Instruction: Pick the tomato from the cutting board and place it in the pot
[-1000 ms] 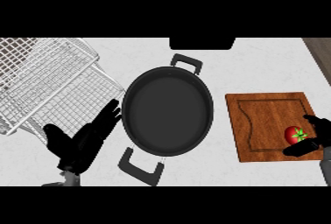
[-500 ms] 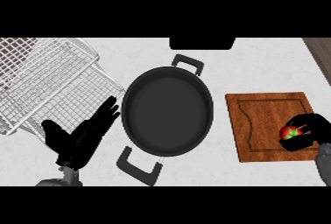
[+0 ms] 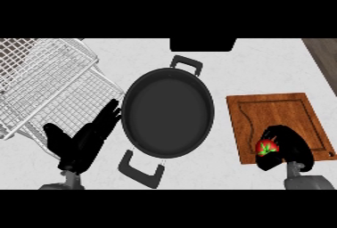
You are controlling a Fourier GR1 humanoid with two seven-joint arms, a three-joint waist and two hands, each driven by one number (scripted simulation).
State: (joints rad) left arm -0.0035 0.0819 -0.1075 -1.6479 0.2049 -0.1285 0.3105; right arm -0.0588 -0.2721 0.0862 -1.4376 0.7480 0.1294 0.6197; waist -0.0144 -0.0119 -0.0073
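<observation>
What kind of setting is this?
Most likely a kitchen counter: a black two-handled pot sits mid-counter, a brown wooden cutting board lies to its right, and a white wire dish rack stands at the left. The right hand curls round a red tomato.

Right hand (image 3: 284, 149) now curled round tomato (image 3: 266, 147) on cutting board (image 3: 276, 116), earlier open just beside it, tomato shifted toward board's near edge
</observation>
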